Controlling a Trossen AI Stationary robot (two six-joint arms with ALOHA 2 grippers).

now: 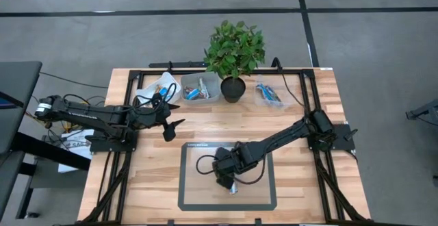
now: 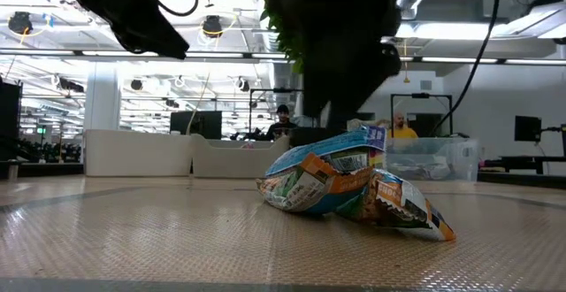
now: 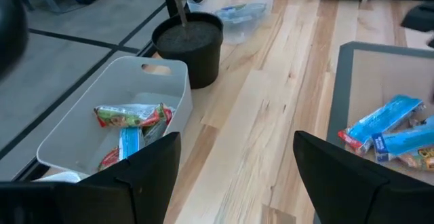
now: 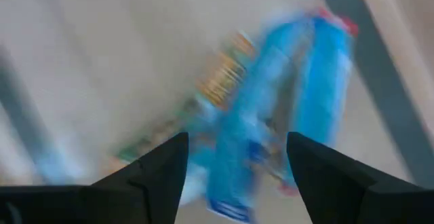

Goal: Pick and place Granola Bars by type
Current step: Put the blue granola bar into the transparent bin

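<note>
The right gripper (image 1: 230, 185), fingers spread wide and pinching nothing, hangs low over a heap of crinkled, glossy foil Granola Bars (image 2: 354, 186) on the grey-framed mat (image 1: 267, 203) at lower centre of the high view. Its arm stretches in from the right. The left gripper (image 1: 172, 127), also spread, waits at centre left beside smooth white tubs (image 1: 200, 89).

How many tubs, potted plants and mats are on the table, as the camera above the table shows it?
Tubs: 3
Potted plant: 1
Mat: 1
Total: 5
</note>
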